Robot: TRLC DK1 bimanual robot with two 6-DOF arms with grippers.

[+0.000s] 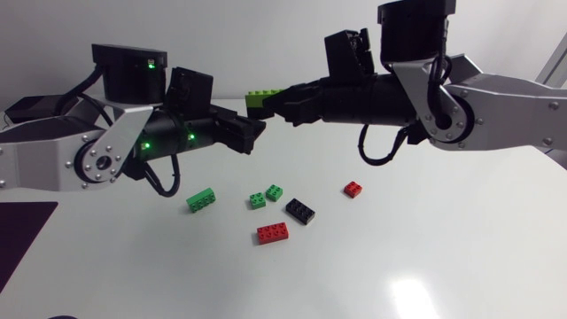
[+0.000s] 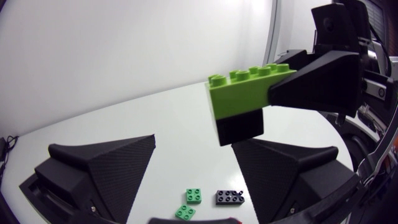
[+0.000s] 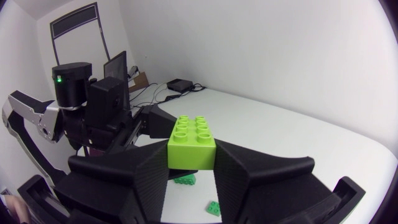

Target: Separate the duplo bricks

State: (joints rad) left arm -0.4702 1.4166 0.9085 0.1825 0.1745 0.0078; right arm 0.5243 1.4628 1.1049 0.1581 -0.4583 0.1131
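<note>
My right gripper (image 1: 271,103) is shut on a lime green brick (image 1: 260,96) and holds it in the air above the table. In the left wrist view a black brick (image 2: 240,128) is stuck under the lime brick (image 2: 244,92). My left gripper (image 1: 255,133) is open, just below and left of that stack, touching nothing. Its two fingers (image 2: 106,168) stand wide apart, and the black brick hangs just ahead of one fingertip. In the right wrist view the lime brick (image 3: 193,140) sits between the fingers of the right gripper (image 3: 191,157).
Loose bricks lie on the white table below: a green one (image 1: 202,200), two small green ones (image 1: 257,201) (image 1: 275,191), a black one (image 1: 300,211), a red one (image 1: 273,233) and a small red one (image 1: 353,189). A dark mat (image 1: 22,235) lies at the left edge.
</note>
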